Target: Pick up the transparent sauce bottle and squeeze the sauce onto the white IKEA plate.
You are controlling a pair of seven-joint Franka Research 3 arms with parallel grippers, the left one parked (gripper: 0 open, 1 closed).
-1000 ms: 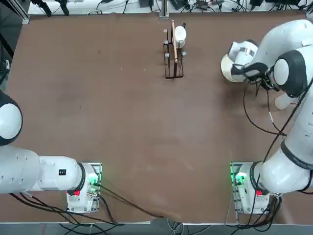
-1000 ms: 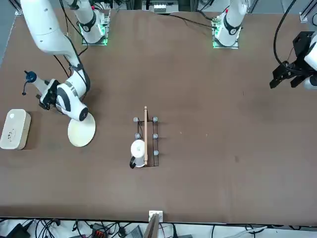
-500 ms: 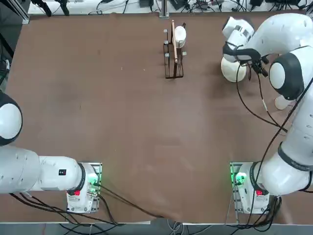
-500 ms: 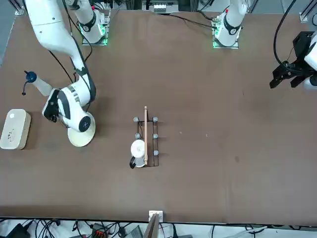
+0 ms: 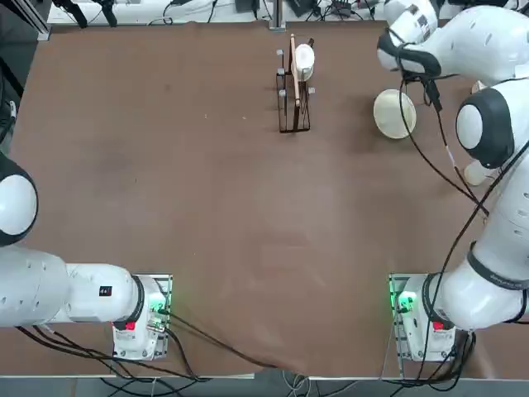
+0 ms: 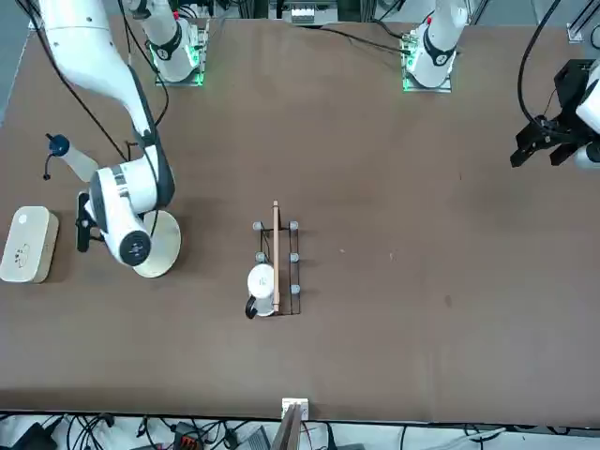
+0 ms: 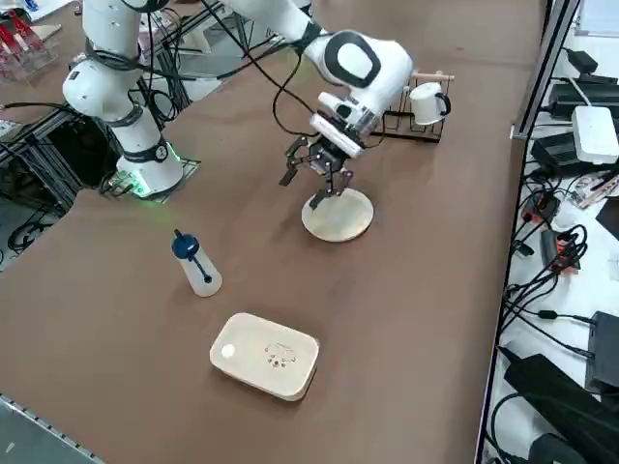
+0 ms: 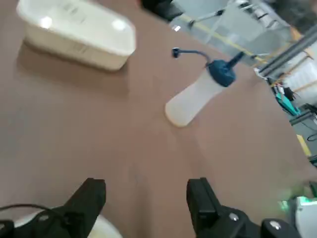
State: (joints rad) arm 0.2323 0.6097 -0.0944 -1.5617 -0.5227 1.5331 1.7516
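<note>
One transparent sauce bottle (image 7: 198, 268) stands upright on the brown table (image 7: 426, 290) in the lower left of the right side view, its blue cap and thin spout at the top and its long axis vertical. We see it free, with nothing gripping it. In the front view the bottle (image 6: 73, 159) sits at the far left edge of the frame, above the cream lidded box (image 6: 26, 245).

The white IKEA plate (image 7: 338, 215) lies flat near the middle of the right side view, well apart from the bottle. We can make out no sauce on the part of it that shows.

The right gripper (image 7: 319, 178) hangs well above the table by the plate's far rim, fingers spread and holding nothing. In the wrist view we see its two dark fingers (image 8: 88, 199) apart with bare table between them, the bottle (image 8: 195, 96) beyond them toward the upper middle of that frame, and the box (image 8: 77, 33) at the upper left.

The relation we judge to matter is this: in the right side view the bottle lies down and to the left of the fingers, across open table, so the working right arm is the nearer one. Since the bottle stands upright, we judge that a grasp would need the spread fingers brought level with its body from the side.

A wire mug rack (image 7: 418, 114) holding a white mug (image 7: 425, 100) stands at the upper right of that view, clear of this path.
</note>
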